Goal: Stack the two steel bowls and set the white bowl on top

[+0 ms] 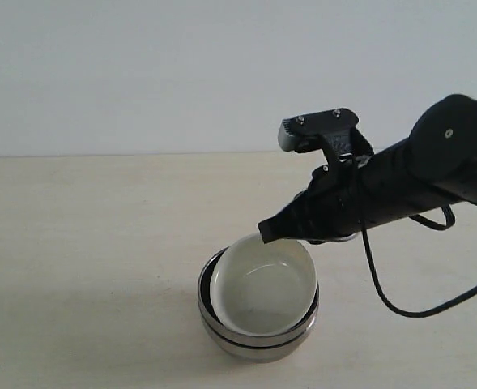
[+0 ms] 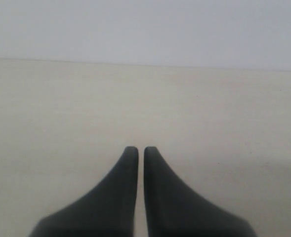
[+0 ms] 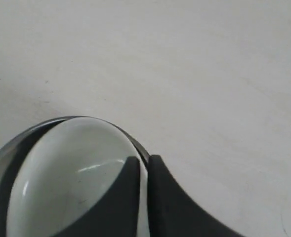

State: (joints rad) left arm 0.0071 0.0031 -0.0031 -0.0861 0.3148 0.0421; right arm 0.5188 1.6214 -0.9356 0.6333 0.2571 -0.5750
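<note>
The two steel bowls (image 1: pixel 258 344) stand nested one in the other on the pale table, near its front middle. The white bowl (image 1: pixel 264 285) rests inside them, tilted, with its far rim raised. My right gripper (image 1: pixel 265 232) is shut on that raised rim. In the right wrist view one finger lies inside the white bowl (image 3: pixel 71 170) and the other outside it, the right gripper (image 3: pixel 144 160) pinching the wall. A steel rim (image 3: pixel 9 145) shows around the white bowl. My left gripper (image 2: pixel 137 149) is shut on nothing over bare table, and it is out of the exterior view.
The beige table (image 1: pixel 76 243) runs back to a plain white wall. The right arm's black cable (image 1: pixel 400 308) loops down over the table to the right of the bowls.
</note>
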